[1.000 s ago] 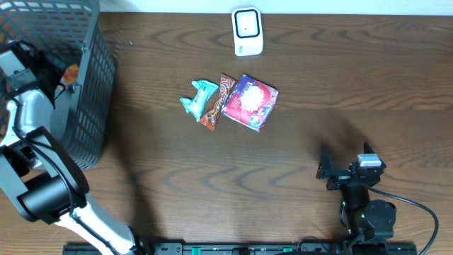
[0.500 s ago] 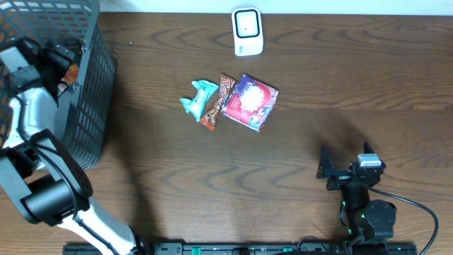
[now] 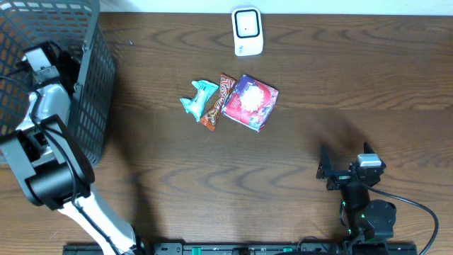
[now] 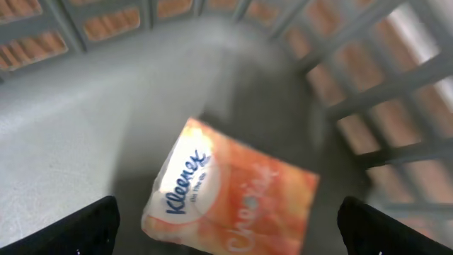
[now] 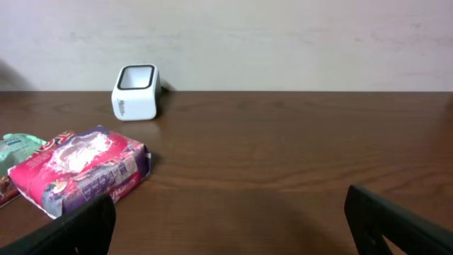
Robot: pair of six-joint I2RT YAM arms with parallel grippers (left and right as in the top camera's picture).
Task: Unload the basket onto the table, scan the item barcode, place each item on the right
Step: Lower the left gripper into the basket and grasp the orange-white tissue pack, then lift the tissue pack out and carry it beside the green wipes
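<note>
The right arm (image 3: 362, 202) sits folded close to its base at the near right edge of the desk (image 3: 354, 85). Its wrist is held low and level, so its camera looks straight across the desk surface. The right jaws stand fully apart and hold nothing, with only bare desk between the two fingertips. Further out, at mid-desk, three items lie in a tight row: a teal packet (image 3: 198, 99), a brown bar (image 3: 218, 99) touching it, and a pink packet (image 3: 250, 101) against the bar's right side. All three are well apart from both arms. The left arm (image 3: 49, 177) rises from the near left edge, bends at the elbow and extends away from its base. Its wrist reaches over the rim of the grey mesh basket (image 3: 92, 106) and tilts down into it. The left jaws are spread wide and grip nothing. Below them, an orange Kleenex tissue pack (image 4: 233, 198) lies tilted near the basket floor, blurred, with neither fingertip touching it. At the far edge of the desk, the white scanner (image 3: 247, 31) stands with its window facing up.
</note>
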